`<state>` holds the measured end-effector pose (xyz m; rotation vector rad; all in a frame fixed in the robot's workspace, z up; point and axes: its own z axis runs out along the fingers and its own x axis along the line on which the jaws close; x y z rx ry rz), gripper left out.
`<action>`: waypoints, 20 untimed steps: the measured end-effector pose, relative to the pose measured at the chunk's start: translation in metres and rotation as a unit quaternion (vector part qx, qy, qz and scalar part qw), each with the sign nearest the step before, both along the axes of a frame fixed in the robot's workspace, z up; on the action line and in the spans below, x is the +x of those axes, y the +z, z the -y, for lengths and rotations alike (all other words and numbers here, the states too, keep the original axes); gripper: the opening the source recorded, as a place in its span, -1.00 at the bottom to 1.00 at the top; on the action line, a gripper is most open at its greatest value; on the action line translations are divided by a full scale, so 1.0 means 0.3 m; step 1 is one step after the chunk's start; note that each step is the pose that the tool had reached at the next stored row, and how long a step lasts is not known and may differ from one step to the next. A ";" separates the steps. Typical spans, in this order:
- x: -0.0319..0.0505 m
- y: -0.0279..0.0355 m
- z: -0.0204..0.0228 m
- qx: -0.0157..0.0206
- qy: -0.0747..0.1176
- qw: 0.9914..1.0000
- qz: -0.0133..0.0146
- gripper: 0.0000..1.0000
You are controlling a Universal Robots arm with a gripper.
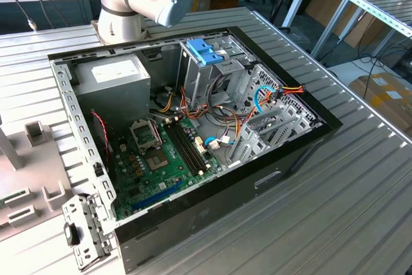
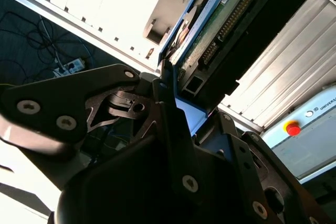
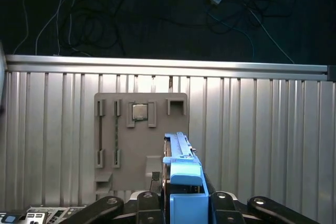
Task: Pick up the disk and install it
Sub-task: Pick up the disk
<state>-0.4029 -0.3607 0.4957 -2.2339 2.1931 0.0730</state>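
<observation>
Dark disk clamped edge-on by flat faces, jaws narrow; hovers over grey holder on ribbed table, beside open case; held edgewise, likely for sliding into bay.

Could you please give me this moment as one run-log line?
gripper: shut on disk | disk: held edge-on, near grey holder plate | computer case: open, disk not installed
</observation>
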 end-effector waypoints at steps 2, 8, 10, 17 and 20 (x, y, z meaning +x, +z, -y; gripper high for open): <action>0.000 0.000 0.004 0.000 0.000 1.000 0.000 -0.26; 0.003 -0.001 0.020 0.000 0.000 1.000 0.000 -0.26; 0.004 -0.001 0.022 0.000 0.000 1.000 0.000 -0.26; 0.016 -0.002 0.032 0.000 0.000 1.000 0.000 -0.26; 0.020 -0.002 0.036 0.000 0.000 1.000 0.000 -0.26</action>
